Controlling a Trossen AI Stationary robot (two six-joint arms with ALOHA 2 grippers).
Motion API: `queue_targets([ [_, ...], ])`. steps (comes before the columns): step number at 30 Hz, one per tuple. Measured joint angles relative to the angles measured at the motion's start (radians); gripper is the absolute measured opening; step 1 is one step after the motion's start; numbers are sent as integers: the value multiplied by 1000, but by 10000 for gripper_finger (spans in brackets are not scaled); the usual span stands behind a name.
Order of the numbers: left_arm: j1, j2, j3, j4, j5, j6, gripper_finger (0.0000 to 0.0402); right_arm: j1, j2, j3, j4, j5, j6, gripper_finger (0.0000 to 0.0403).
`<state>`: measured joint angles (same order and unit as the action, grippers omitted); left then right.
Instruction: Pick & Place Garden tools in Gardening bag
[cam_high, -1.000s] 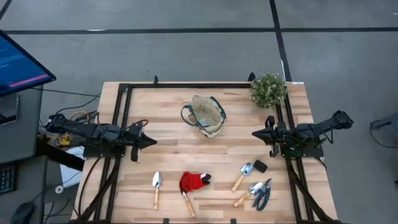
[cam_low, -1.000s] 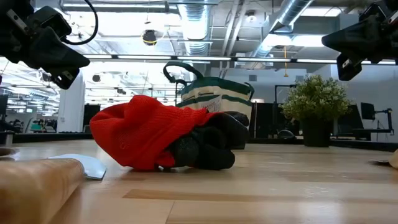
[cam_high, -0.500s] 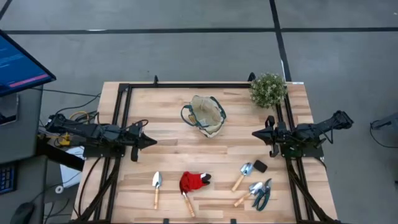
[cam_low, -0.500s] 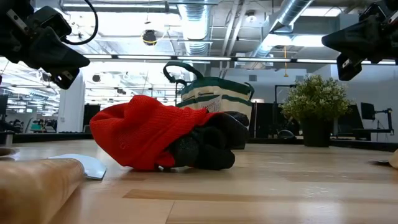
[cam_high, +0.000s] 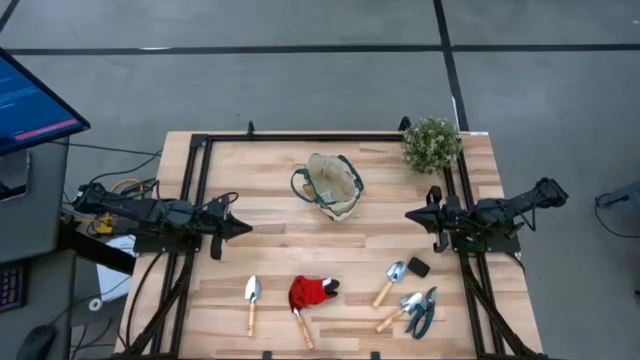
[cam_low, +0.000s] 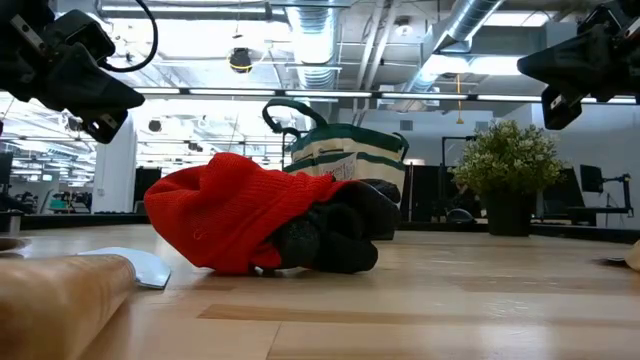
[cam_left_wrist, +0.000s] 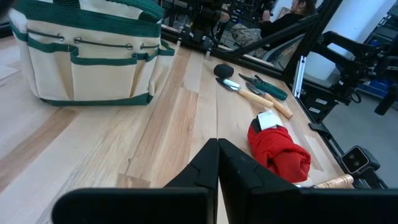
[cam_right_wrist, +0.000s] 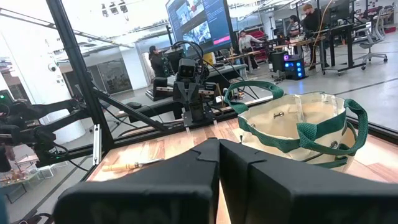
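A beige bag (cam_high: 332, 186) trimmed with dark green bands is seen; near it, a red glove (cam_high: 310, 292), silver-headed trowels (cam_high: 252, 300) with pale handles, and a green plant (cam_high: 431, 145).

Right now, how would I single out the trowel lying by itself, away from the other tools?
Start at the beige gardening bag near the table's far edge, then come toward the near edge to the red glove. The lone trowel lies on the left arm's side of it, apart from the tools clustered beyond the glove.

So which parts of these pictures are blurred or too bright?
Low view: the wooden handle close to the lens is blurred, and the ceiling lights glare. Left wrist view: that arm's own tool is soft. High view: evenly lit, sharp.
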<state>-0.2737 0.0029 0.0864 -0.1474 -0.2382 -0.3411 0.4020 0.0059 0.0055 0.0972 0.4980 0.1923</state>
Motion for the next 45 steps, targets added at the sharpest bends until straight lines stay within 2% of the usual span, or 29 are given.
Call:
queue_targets([
  [8, 0, 0, 0, 8, 0, 0, 8, 0, 0, 0, 0, 0, 0, 0],
  [12, 0, 0, 0, 65, 0, -5, 8, 0, 0, 0, 0, 0, 0, 0],
  [19, 0, 0, 0, 245, 0, -66, 8, -16, 0, 0, 0, 0, -153, 0],
  [25, 0, 0, 0, 464, -2, -68, 8, -25, 0, 0, 7, 0, -156, 0],
  [32, 0, 15, 0, 761, -1, -60, 8, -25, 0, 0, 191, 0, 179, 0],
  [40, 0, 102, 0, 799, -1, -78, 8, -25, 0, 0, 486, 18, 487, 0],
  [45, 0, 164, 0, 799, 13, -110, 8, -25, -1, 1, 623, 68, 510, 0],
])
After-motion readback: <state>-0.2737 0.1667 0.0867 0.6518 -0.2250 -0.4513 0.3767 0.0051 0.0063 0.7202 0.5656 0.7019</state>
